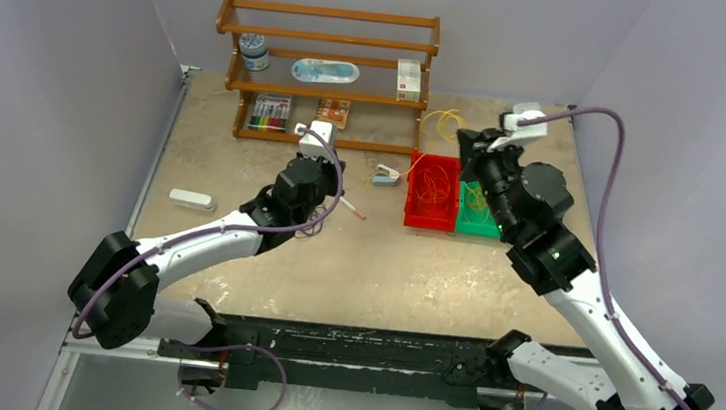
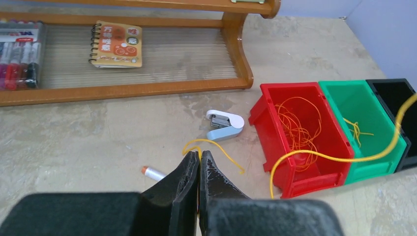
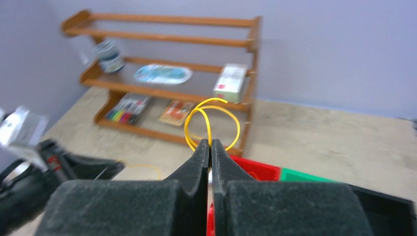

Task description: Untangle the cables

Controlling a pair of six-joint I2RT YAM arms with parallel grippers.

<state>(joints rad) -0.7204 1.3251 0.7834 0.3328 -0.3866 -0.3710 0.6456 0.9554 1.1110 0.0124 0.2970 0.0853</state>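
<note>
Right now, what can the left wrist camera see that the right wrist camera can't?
Only the left wrist view: a white-and-blue stapler and an orange-tipped pen on the table, plus orange cables in the red bin. Only the right wrist view: the wooden rack's upper shelves holding a jar, an oval dish and a white box, plus the left arm. Both: the wooden rack, marker pack, notebook, red bin, green bin, and yellow cable pinched in a shut end effector, the left end effector in one, the right end effector in the other.

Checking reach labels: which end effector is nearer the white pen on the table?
Left. The left end effector is lower, near the white pen; the right end effector hangs above the red bin, farther away.
</note>
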